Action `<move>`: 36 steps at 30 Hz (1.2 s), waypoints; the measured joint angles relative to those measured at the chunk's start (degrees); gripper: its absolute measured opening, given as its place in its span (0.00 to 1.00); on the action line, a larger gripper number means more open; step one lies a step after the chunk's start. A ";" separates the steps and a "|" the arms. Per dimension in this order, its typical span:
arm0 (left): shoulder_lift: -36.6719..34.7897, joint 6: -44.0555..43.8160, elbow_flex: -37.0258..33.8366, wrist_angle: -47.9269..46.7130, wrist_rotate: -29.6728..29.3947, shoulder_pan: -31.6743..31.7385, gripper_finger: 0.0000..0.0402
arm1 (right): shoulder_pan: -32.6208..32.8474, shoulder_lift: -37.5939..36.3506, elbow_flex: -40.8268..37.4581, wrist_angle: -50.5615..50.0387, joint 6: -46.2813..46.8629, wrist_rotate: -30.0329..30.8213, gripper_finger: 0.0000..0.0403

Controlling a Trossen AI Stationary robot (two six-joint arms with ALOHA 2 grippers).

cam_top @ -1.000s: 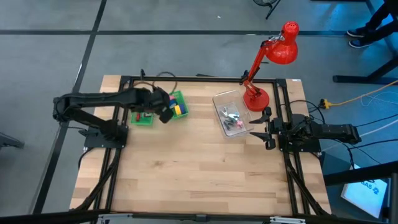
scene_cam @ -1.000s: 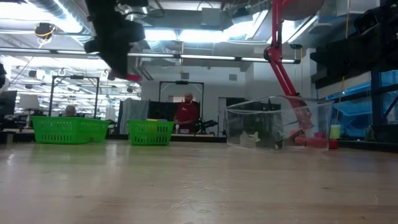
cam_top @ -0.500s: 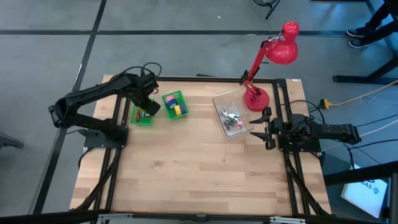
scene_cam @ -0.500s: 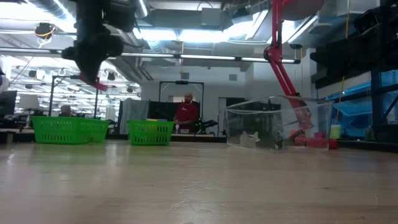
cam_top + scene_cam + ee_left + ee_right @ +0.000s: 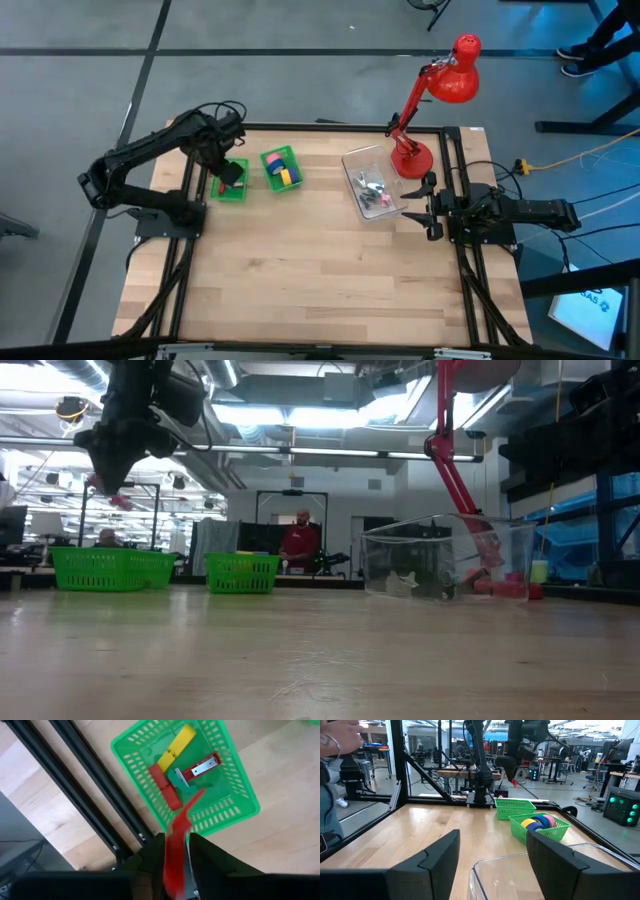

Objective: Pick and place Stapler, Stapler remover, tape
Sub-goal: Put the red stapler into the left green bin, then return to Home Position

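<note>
Left gripper (image 5: 176, 851), lower centre of its wrist view, clamps a flat red stapler remover (image 5: 176, 845) above the green bin (image 5: 240, 785); right gripper (image 5: 492, 851) stands apart.

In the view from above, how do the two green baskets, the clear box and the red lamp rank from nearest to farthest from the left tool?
1. Green basket with staplers: directly under the left tool.
2. Green basket with tape rolls: just to its right.
3. Clear box: right half of the table.
4. Red lamp: far right, behind the box.
</note>
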 joint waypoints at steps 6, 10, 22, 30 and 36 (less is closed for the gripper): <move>0.00 0.00 0.00 -0.13 -0.64 0.41 0.28 | 0.00 0.00 0.00 0.00 0.00 0.00 0.58; 0.00 -0.05 0.00 -0.11 -0.68 0.41 0.33 | 0.00 0.01 0.00 0.02 0.02 0.00 0.58; -1.60 -0.69 0.00 10.90 -3.91 -8.74 0.43 | -0.02 0.00 0.00 0.02 0.01 0.00 0.58; -1.64 -1.11 0.00 25.83 -4.96 -22.76 0.42 | -0.02 0.01 0.00 0.02 0.01 0.00 0.58; 0.90 -2.53 0.00 30.00 -6.22 -31.67 0.43 | -0.01 0.00 0.00 0.02 0.02 0.00 0.58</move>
